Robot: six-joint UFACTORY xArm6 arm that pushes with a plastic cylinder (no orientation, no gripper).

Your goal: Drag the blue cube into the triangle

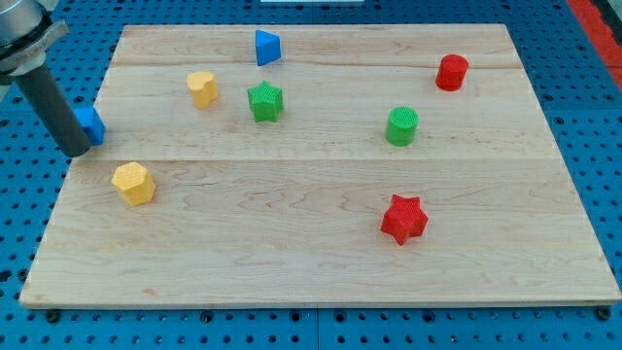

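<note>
The blue cube (92,124) is sitting at the table's left edge, partly hidden behind the rod. My tip (75,153) is touching down just left of it, apparently pressing against it, gripping nothing. The blue triangle (266,47) is waiting near the top edge, so the cube is facing a push rightward and upward.

A single camera looks down at a slant from beyond the wooden board's (321,262) bottom edge, facing toward its top edge. It sits near enough that the board almost fills the view, all four corners showing or nearly so, with blue pegboard (593,126) framing its edges.
</note>
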